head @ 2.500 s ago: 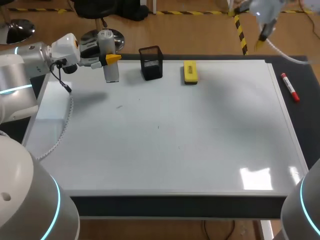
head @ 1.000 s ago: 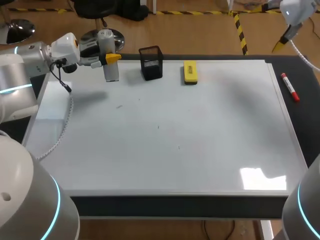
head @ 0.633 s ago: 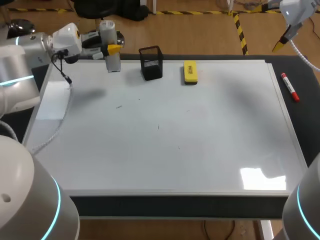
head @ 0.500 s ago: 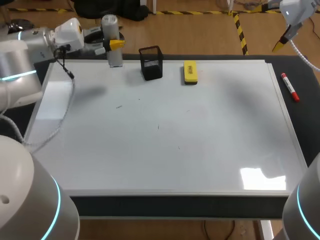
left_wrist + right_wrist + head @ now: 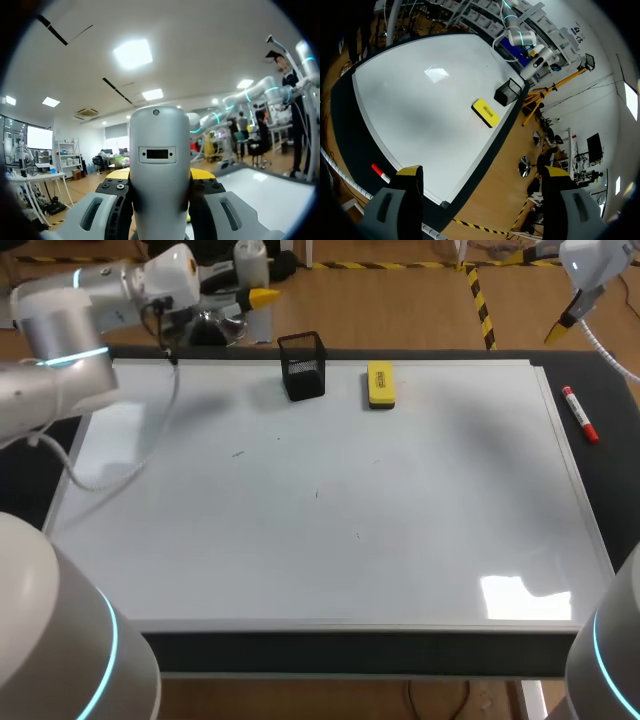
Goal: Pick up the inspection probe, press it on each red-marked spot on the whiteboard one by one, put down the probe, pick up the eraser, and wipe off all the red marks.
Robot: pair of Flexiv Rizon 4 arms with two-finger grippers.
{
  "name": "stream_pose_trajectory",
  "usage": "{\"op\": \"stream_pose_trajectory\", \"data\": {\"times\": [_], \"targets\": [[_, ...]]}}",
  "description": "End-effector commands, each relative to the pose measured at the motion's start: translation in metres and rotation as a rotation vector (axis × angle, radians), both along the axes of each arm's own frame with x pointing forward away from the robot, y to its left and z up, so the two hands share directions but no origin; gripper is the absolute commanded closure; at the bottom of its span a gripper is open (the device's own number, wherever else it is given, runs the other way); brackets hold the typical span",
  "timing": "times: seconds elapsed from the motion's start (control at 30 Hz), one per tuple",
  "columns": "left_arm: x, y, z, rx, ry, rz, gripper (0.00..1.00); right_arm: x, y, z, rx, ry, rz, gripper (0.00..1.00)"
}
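My left gripper (image 5: 256, 292) is shut on the grey-white inspection probe (image 5: 251, 262), which it holds upright in the air over the table's back edge, left of the black mesh holder (image 5: 303, 366). In the left wrist view the probe (image 5: 160, 165) fills the space between the fingers of that gripper (image 5: 160, 200). The yellow eraser (image 5: 380, 383) lies on the whiteboard (image 5: 400, 520) near its back edge. My right gripper (image 5: 566, 318) hangs open high over the far right corner, nothing between the fingers. From it I see the eraser (image 5: 486, 112) and the holder (image 5: 508, 92). No red marks show.
A red marker (image 5: 580, 415) lies on the dark mat to the right of the whiteboard, also visible near my right gripper (image 5: 482, 172) as the marker (image 5: 379, 172). A few tiny dark specks (image 5: 238, 452) dot the board.
My left arm has carried the probe further up, back and to the right. My right arm rose to the right earlier, then stayed still.
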State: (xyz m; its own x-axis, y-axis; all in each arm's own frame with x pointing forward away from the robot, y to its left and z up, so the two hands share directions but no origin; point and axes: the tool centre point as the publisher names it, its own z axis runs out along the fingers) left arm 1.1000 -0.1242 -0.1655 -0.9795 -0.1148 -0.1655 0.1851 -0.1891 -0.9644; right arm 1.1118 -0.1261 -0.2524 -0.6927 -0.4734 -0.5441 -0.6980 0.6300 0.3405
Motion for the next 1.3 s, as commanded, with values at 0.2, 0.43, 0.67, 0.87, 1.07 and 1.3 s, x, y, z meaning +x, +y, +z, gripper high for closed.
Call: {"op": "stream_pose_trajectory", "data": {"times": [0.2, 0.43, 0.67, 0.87, 1.07, 1.3], "targets": [[0.032, -0.029, -0.006, -0.006, -0.017, -0.123, 1.0, 0.001, 0.0, 0.001, -0.005, 0.002, 0.003, 0.0], [0.04, -0.043, -0.012, -0.014, -0.01, -0.147, 1.0, 0.001, 0.0, 0.001, -0.005, 0.002, 0.003, 0.0], [0.044, -0.054, -0.023, -0.023, 0.005, -0.165, 1.0, 0.001, 0.0, 0.001, -0.005, 0.002, 0.003, 0.0], [0.043, -0.059, -0.036, -0.03, 0.029, -0.164, 1.0, 0.001, 0.0, 0.001, -0.005, 0.002, 0.003, 0.0], [0.041, -0.061, -0.05, -0.021, 0.055, -0.163, 1.0, 0.001, 0.0, 0.001, -0.005, 0.002, 0.003, 0.0], [0.038, -0.061, -0.054, -0.022, 0.064, -0.162, 1.0, 0.001, 0.0, 0.001, -0.005, 0.002, 0.003, 0.0]]}}
